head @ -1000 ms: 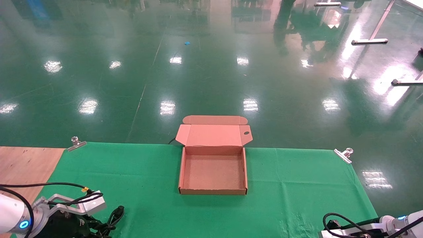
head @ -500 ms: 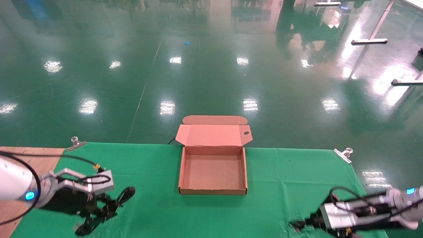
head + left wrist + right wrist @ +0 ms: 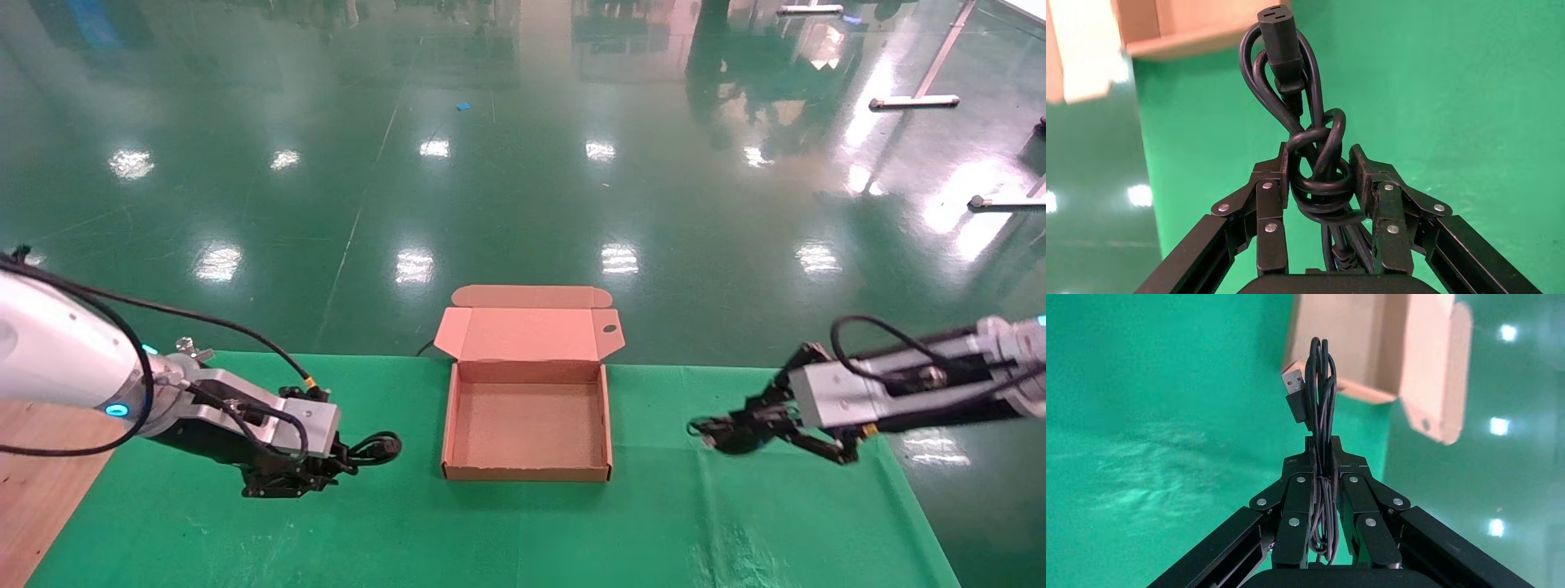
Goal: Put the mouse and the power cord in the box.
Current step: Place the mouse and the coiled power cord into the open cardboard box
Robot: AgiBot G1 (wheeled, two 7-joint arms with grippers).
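Head view: left gripper (image 3: 347,467) clamps the power cord (image 3: 372,448), right gripper (image 3: 709,430) the mouse (image 3: 739,439) cable, whose loose loops could snag the box (image 3: 527,472) wall.

A green cloth (image 3: 523,523) covers the counter (image 3: 41,490), whose bare wood shows at the left edge, held by a metal clip (image 3: 188,349) at the far-left corner, with glossy green floor (image 3: 523,163) beyond.

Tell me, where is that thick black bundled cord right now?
The thick black bundled power cord is clamped in the left tool, above the green cloth, just left of the open tan-pink cardboard box.
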